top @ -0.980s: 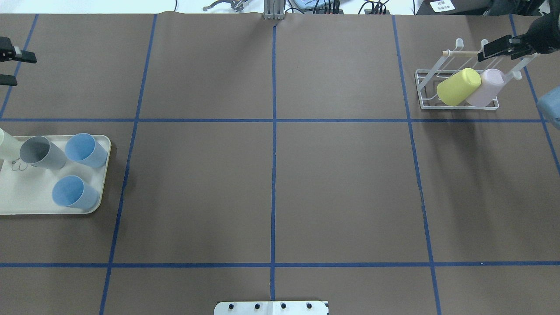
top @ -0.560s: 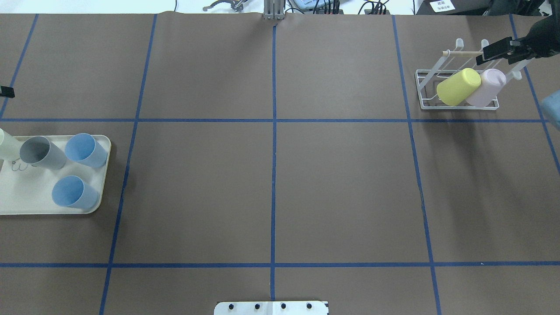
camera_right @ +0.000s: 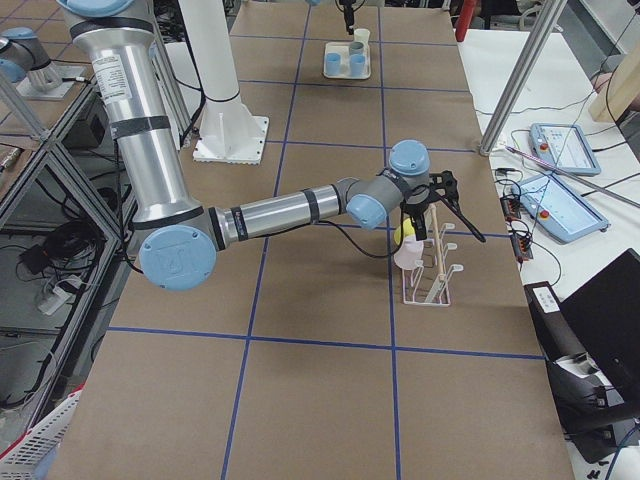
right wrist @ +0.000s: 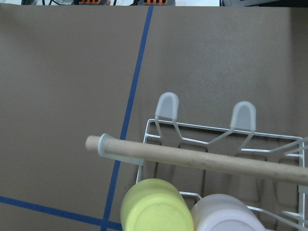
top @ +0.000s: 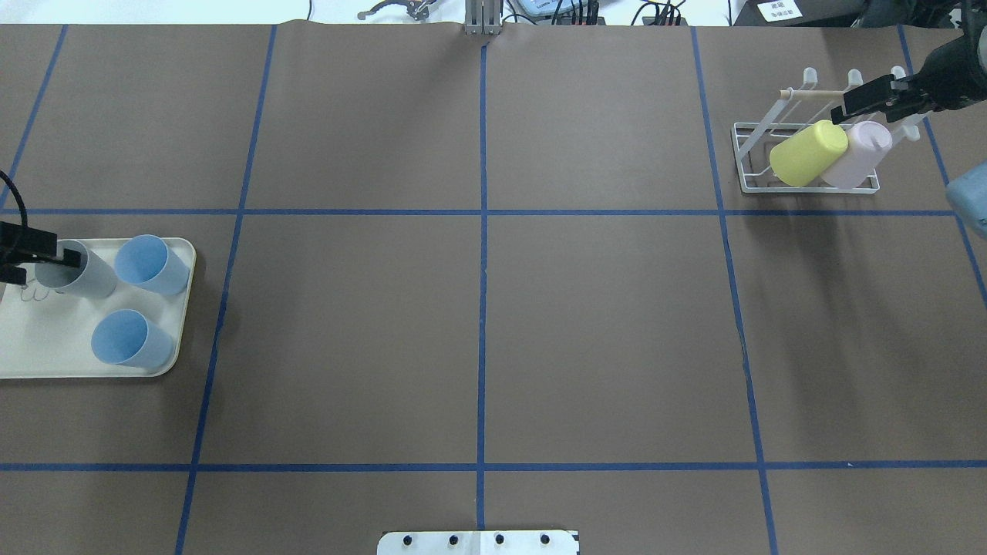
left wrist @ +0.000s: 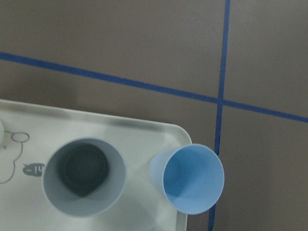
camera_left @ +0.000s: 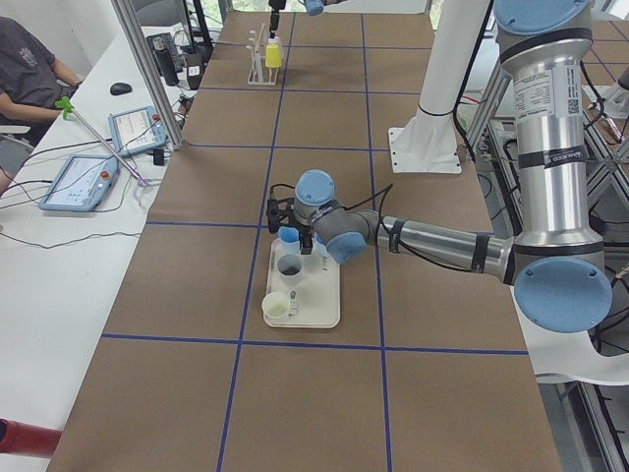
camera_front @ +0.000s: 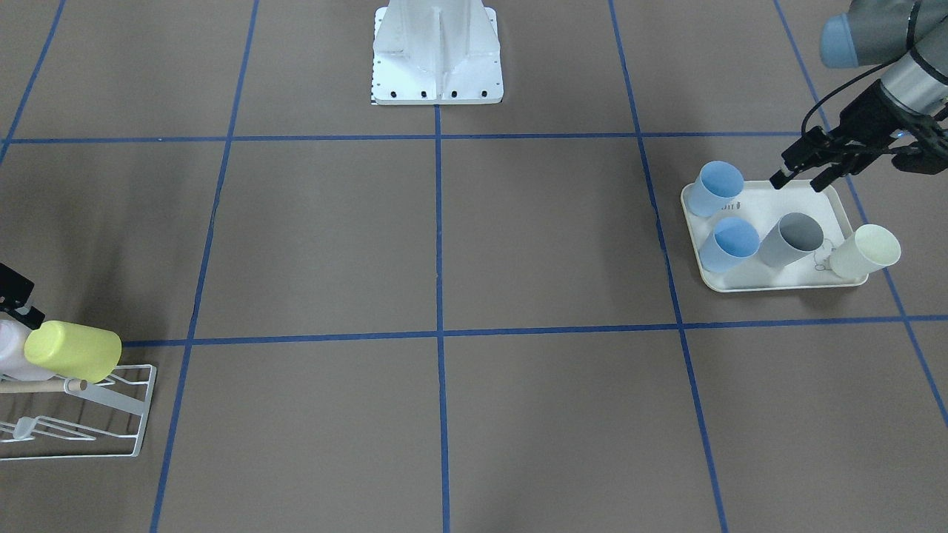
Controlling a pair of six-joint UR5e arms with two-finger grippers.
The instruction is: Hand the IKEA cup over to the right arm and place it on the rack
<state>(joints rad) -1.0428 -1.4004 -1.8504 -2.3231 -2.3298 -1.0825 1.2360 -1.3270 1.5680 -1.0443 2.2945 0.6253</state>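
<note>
Pick-up step: my left gripper (camera_front: 797,181), open and empty, hangs over the tray (camera_front: 796,275) by the far blue cup; next I should descend and grasp it

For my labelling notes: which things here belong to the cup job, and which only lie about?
Job: left gripper, right gripper, grey cup, blue cups, cream cup, tray, rack, yellow cup, pink cup.
Lying about: tablets, mouse.

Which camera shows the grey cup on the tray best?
Left wrist view: the grey cup is large, seen straight into its mouth. Front-facing shows it whole but small; overhead, the left gripper overlaps it; the side views show it tiny.
</note>
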